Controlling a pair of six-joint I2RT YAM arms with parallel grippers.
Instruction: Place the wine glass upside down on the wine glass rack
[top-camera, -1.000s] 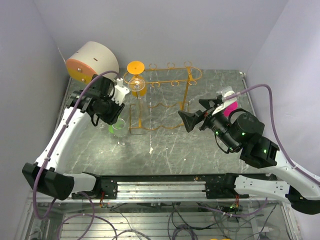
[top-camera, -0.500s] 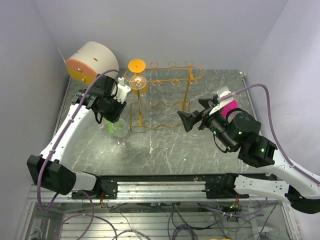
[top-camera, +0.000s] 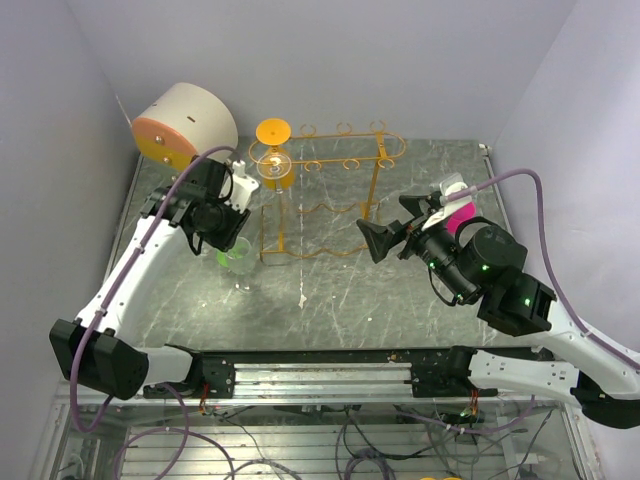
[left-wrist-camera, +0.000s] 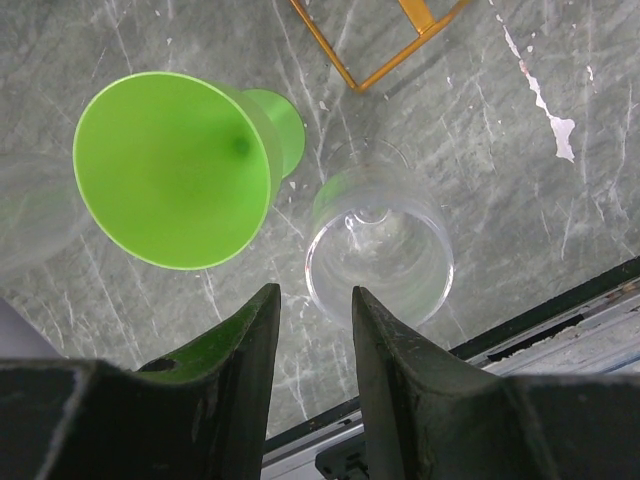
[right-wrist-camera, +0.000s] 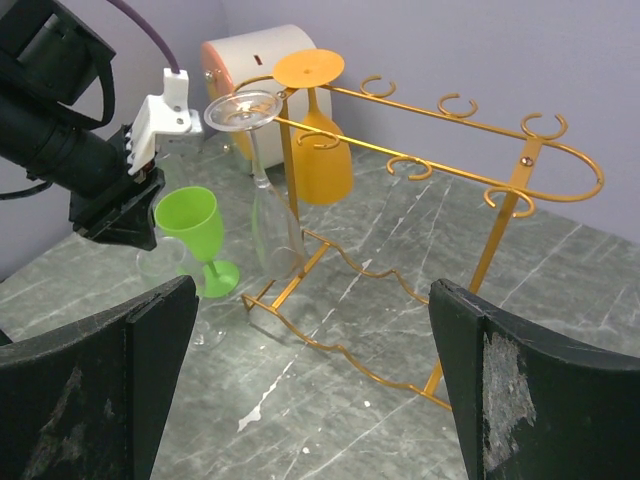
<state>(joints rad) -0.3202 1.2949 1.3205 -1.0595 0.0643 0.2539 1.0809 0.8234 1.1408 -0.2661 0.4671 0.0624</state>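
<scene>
Clear wine glass (left-wrist-camera: 378, 245) stands upright just left of wine glass rack (top-camera: 330, 190), beside green goblet (left-wrist-camera: 175, 170); left gripper (left-wrist-camera: 312, 340) above it, fingers slightly parted, empty; right gripper (right-wrist-camera: 312, 330) spread wide, facing rack.

No legible text, labels, brands or numbers in any view. Nothing readable on the wine glass rack (right-wrist-camera: 492, 250), the green cup (left-wrist-camera: 175, 165) beside it, or the white-orange drum (top-camera: 190, 120) behind it.

Overhead, two wrist close-ups; common rack (top-camera: 376, 185)
</scene>
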